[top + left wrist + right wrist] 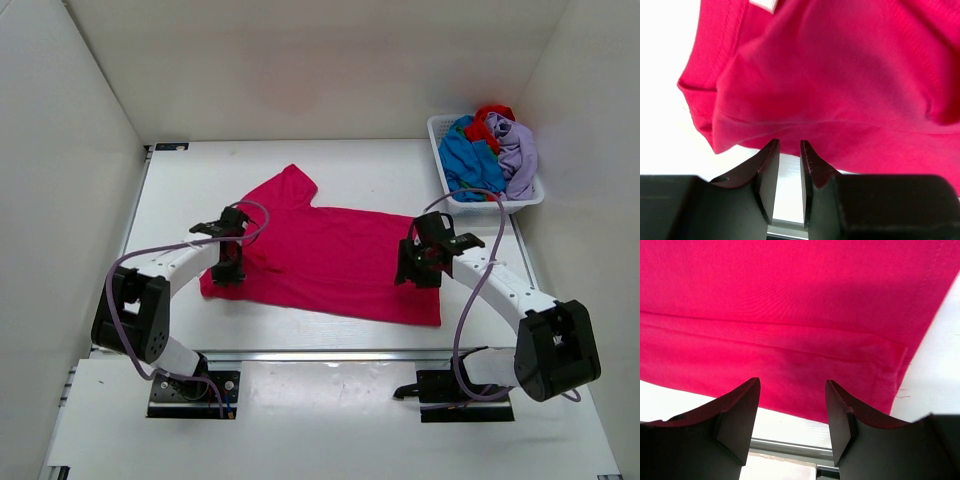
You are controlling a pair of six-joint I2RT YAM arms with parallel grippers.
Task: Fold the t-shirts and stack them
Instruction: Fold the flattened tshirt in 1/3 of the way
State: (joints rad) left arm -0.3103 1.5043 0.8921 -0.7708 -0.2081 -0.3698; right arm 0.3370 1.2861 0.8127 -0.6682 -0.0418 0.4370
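A bright magenta-pink t-shirt (330,255) lies spread on the white table, one sleeve pointing to the back left. My left gripper (228,268) hovers over its left part. In the left wrist view the jaws (789,145) stand a narrow gap apart with nothing between them, just short of the shirt's (850,75) near edge. My right gripper (416,270) hovers over the shirt's right part. In the right wrist view its jaws (792,385) are half open and empty above the hem (790,305). Blue (465,160), red (490,120) and pale lavender (518,155) shirts lie bunched in the basket.
A white slatted basket (436,135) stands at the back right corner of the table. White walls enclose the table on the left, back and right. The table's metal front edge (790,447) runs just below the shirt's hem.
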